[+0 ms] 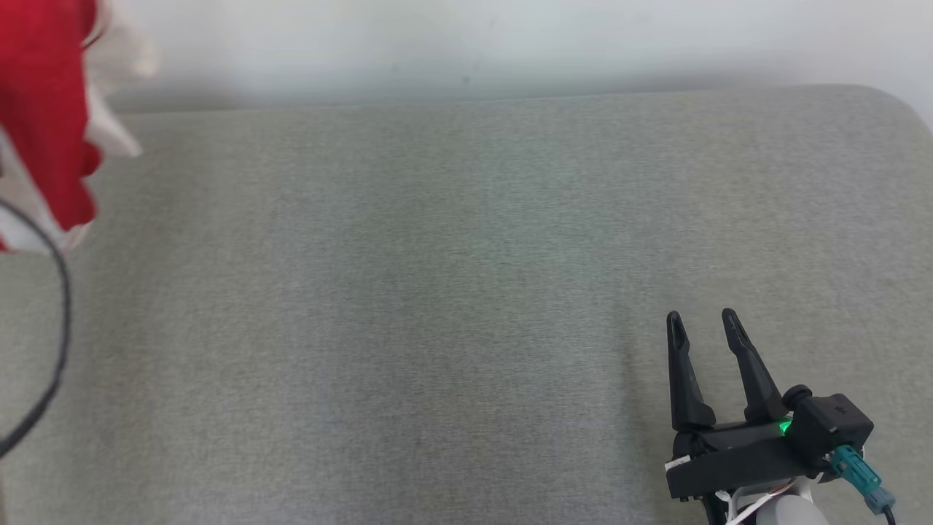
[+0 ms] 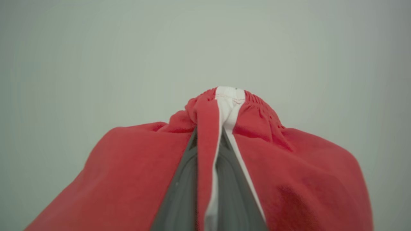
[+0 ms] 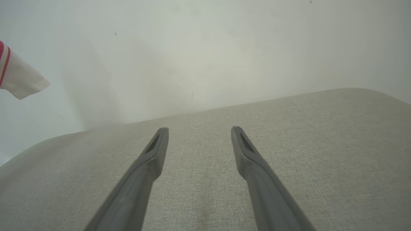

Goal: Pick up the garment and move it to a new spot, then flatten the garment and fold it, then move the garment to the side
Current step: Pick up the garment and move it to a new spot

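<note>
Most of the garment is cut off by the upper left edge of the head view, so its full shape cannot be determined. The left tool is largely covered by cloth in its own wrist view. The fingers are pressed together, pinching a fold of the garment.

The garment is red with a white stripe and a gathered elastic band at the top. It hangs clear of the padded grey surface. A white hem with red lines enters the right wrist view at the left edge.

The right tool is spread and empty, low over the surface. A black cable loops at the left edge.
</note>
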